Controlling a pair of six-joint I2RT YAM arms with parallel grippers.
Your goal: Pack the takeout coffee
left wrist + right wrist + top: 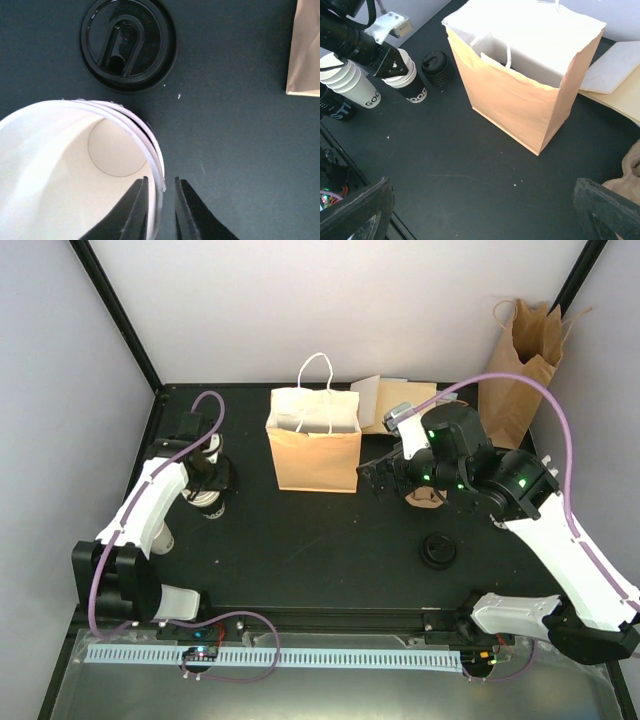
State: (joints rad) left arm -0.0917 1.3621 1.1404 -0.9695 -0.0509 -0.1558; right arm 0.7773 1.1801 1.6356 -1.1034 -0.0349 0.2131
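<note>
Top external view: white walls [330,300] and black posts [115,310] enclose a matte black table [320,570]. A perforated white strip [300,655] runs along the table's near edge, above a metal tray [330,698].

Bags: the open bag [313,445], tan with white handles, stands upright at centre rear. A 2nd bag [520,360] stands in the far right corner, and flat bags [395,402] lie between the 2.

Right arm: the right gripper [372,478] hovers just right of the open bag with its jaws spread wide, holding nothing. In the right wrist view only its 2 fingertips [355,212] show, cut off at the lower corners.

Left arm: the left gripper [210,485] hangs over the cups at the table's left side and hides most of them from above.

Left wrist view: the cup [60,165] is lidless and white inside, with several nested rims. The jaws stand nearly closed across its rim, 1 finger [135,212] inside and 1 outside. A thin dark slit shows at the outer finger, so a firm grip cannot be told.

Right wrist view: a cup stack [350,85] leans near the cup, and a darker cup beyond it is cut off by the frame edge.

Lids: the black lids [129,45] lie just beside the cup. A single lid [438,550] lies well apart at right front. A crumpled tan object [425,497] is mostly hidden under the right arm.
</note>
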